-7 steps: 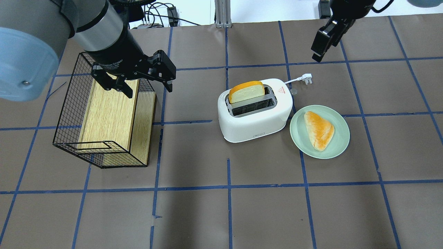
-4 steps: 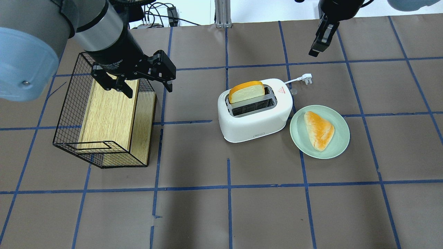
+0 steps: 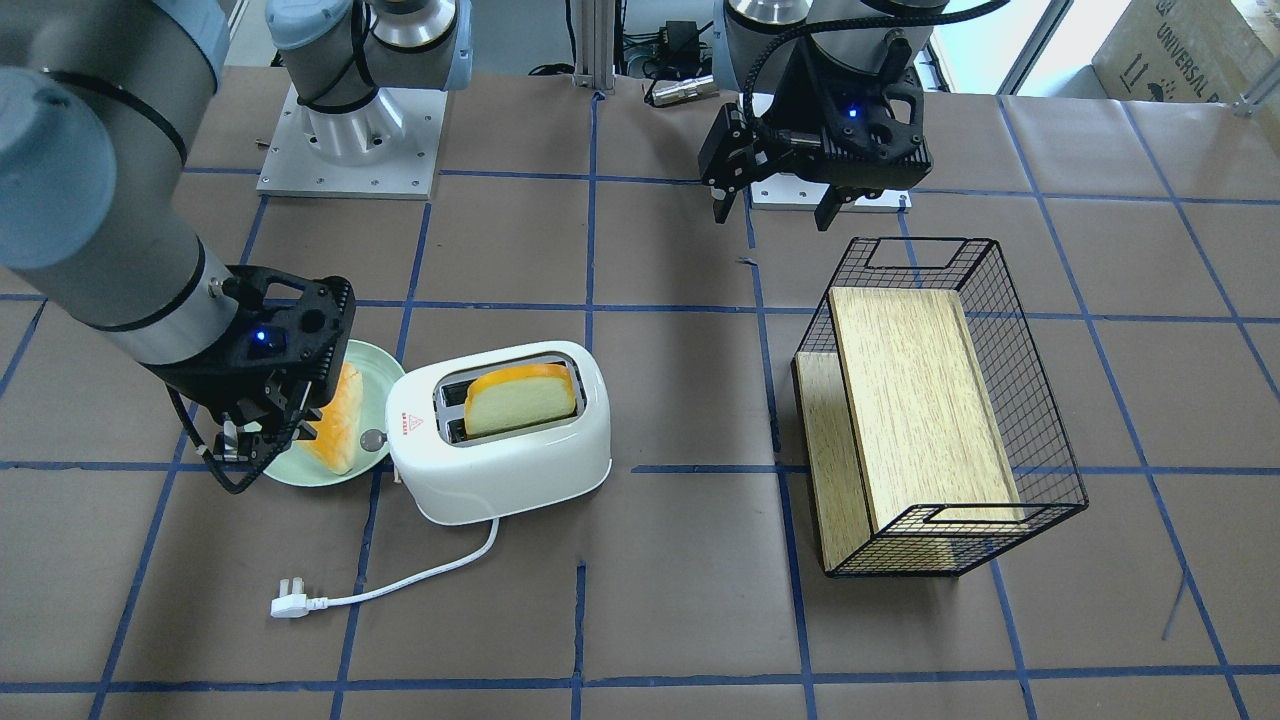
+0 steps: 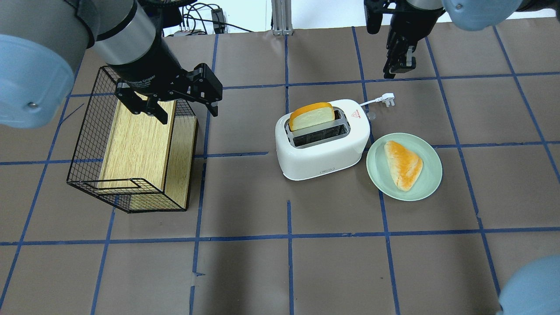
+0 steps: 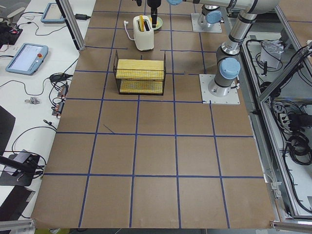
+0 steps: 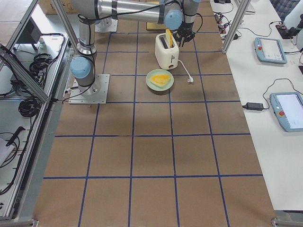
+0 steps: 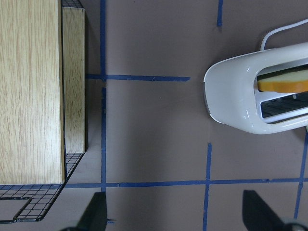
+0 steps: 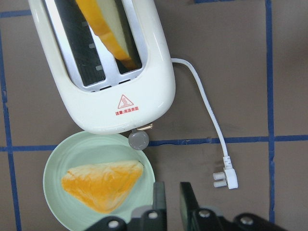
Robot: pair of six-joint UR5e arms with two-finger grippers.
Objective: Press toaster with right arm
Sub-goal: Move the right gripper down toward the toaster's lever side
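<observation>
From the front-facing camera, the toaster [image 3: 500, 450] sits mid-table with a slice of bread [image 3: 520, 400] standing high in one slot, so I judge the press is not yet made. Its small grey knob [image 3: 373, 438] juts from the end that touches the green plate [image 3: 285, 478], and the right gripper [image 3: 250, 435] hangs over that plate, clear of the toaster. The left gripper [image 3: 773, 215] is spread wide and empty near the wire basket [image 3: 1040, 440]. The overhead camera shows the glossy white shell on brown paper with its cord [image 4: 372, 102] lying loose and unplugged. It looks like hollow, light plastic, likely to skid or rock under a sideways shove. The left and right exterior views show only that the toaster stands upright beside the basket, too small for detail. The left wrist camera has its two fingers [image 7: 96, 214] far apart with nothing between them and the toaster's closed end off to one side. In the right wrist camera the two fingers [image 8: 160, 192] are drawn close, only a narrow slit between them, with the knob just ahead. That knob is the place to bear on — straight down with the closed tips, not gripped, and never on the smooth rounded top, where a pad would probably slide off.
</observation>
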